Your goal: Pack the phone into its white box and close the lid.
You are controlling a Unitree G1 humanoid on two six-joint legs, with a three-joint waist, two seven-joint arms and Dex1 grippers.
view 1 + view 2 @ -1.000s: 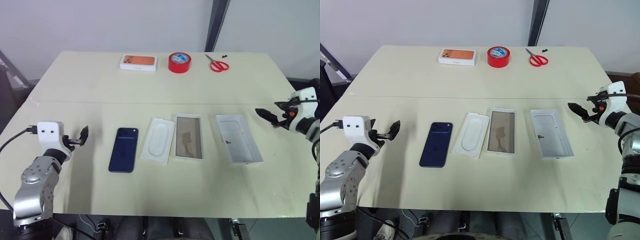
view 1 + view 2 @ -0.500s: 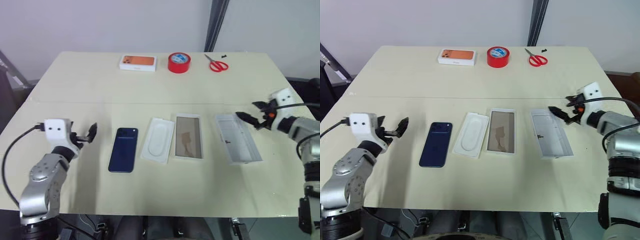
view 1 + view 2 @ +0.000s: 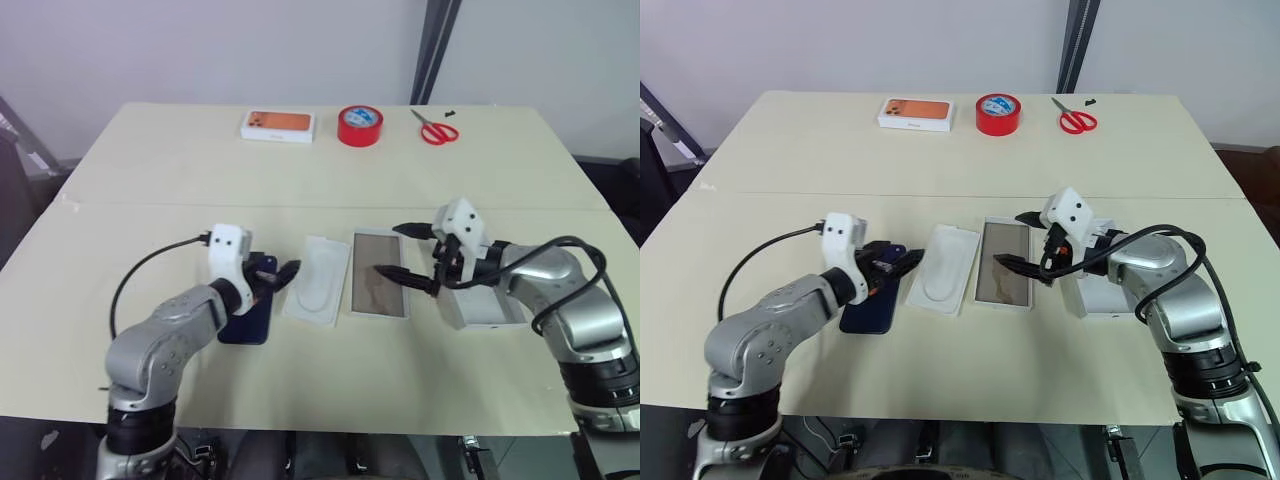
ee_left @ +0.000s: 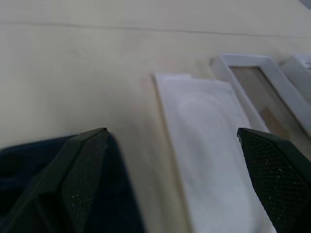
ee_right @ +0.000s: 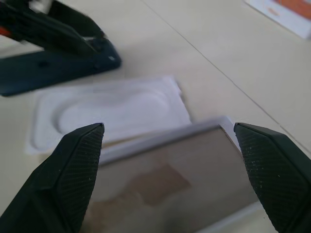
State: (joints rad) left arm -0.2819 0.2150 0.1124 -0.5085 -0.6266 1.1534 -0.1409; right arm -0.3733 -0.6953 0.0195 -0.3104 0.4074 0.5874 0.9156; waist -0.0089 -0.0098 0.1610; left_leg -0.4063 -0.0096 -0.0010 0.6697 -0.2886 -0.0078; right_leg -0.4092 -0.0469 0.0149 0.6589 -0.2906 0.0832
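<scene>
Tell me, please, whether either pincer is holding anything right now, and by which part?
Nothing is held: the left pincer stands open over the phone, the right pincer open above the white-rimmed piece beside the white box.

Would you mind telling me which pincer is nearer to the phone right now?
The left. The left pincer hangs open just over the phone, at its far end beside the white insert. The right pincer is open over the white-rimmed piece beside the white box, beyond the insert.

Left end effector [image 3: 282, 274] fingers spread, right end effector [image 3: 407, 254] fingers spread, pointing inward
</scene>
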